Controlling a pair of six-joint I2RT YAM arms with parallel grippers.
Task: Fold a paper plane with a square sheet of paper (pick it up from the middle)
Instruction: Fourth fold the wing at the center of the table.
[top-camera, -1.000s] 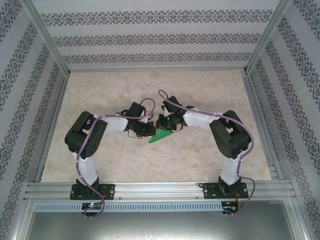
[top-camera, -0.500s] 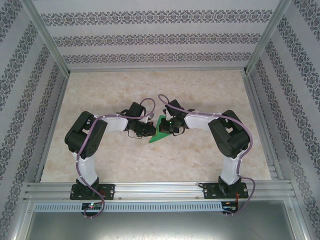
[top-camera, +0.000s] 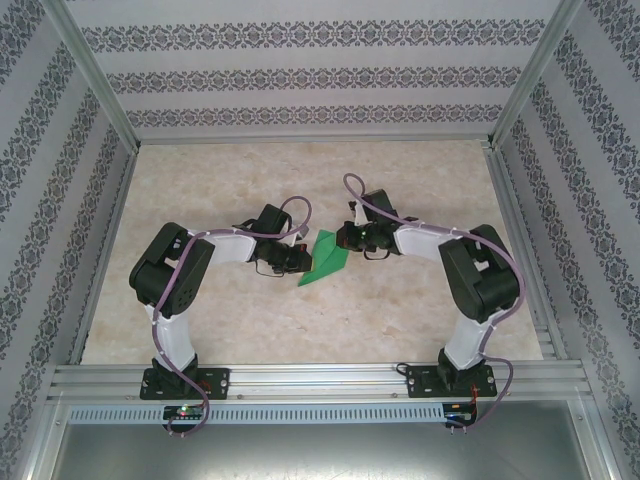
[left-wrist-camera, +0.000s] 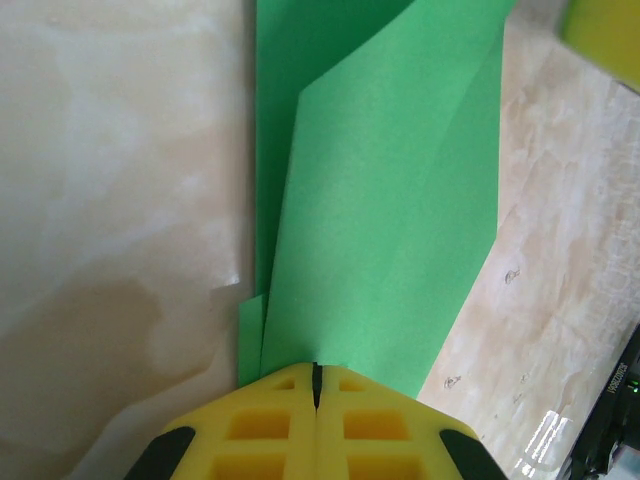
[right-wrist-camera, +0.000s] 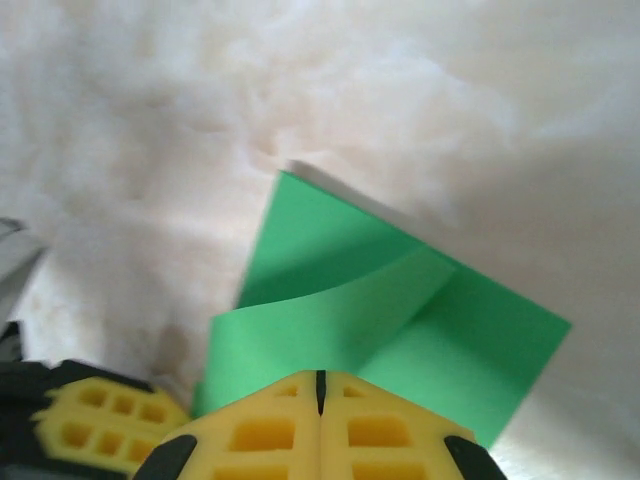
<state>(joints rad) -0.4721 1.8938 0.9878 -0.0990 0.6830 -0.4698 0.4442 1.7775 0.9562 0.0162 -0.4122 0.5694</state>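
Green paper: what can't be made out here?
- Top external: creases in the folded bright-green paper sheet are too small to read; so is its contact with the left hand.
- Left wrist: paper's far end is cut off by the top edge; shut yellow fingers hide its near edge, pinched or pressed unclear.
- Right wrist: blurred; the right hand covers the paper's near corner.

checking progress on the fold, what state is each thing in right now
green paper, partly folded, lying on the table with one flap curling up
left gripper, shut, tips at the paper's edge; cannot tell whether it pinches the paper
right gripper, shut, tips close to the paper, nothing clearly held
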